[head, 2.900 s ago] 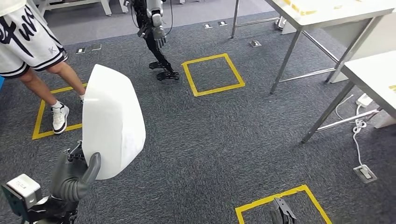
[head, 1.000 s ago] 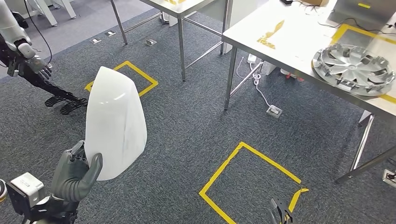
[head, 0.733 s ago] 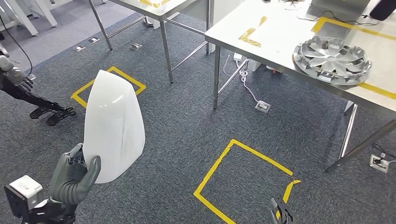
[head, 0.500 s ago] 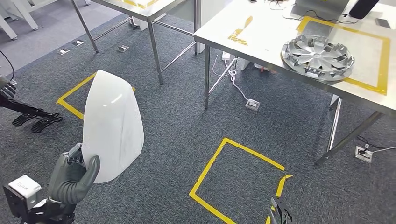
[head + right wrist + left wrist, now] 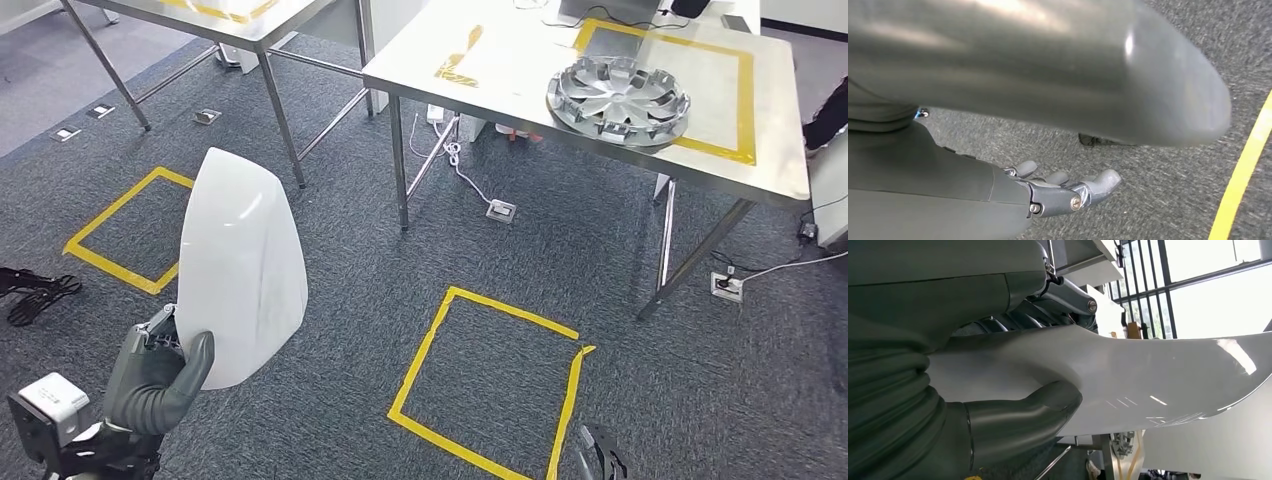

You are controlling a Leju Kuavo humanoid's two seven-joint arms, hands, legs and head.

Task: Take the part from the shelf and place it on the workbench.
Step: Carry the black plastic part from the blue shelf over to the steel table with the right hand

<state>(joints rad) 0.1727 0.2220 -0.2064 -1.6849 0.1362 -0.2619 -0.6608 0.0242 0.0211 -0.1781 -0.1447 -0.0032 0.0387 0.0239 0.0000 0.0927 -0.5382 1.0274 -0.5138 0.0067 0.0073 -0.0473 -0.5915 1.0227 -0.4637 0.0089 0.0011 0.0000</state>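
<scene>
Left robot hand [image 5: 158, 375] grips one white part [image 5: 240, 265]; right robot hand [image 5: 1058, 192] hangs seemingly open, holding nothing.

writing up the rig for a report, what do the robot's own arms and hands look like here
The left hand is matte grey, with a thick rounded thumb and a ribbed, bellows-like grey cover at the wrist; metal linkages with screw heads show behind its darker fingers. A small pale boxy module sits on that forearm. The right hand has a smooth grey shell and slim grey fingers with metal pins.
</scene>
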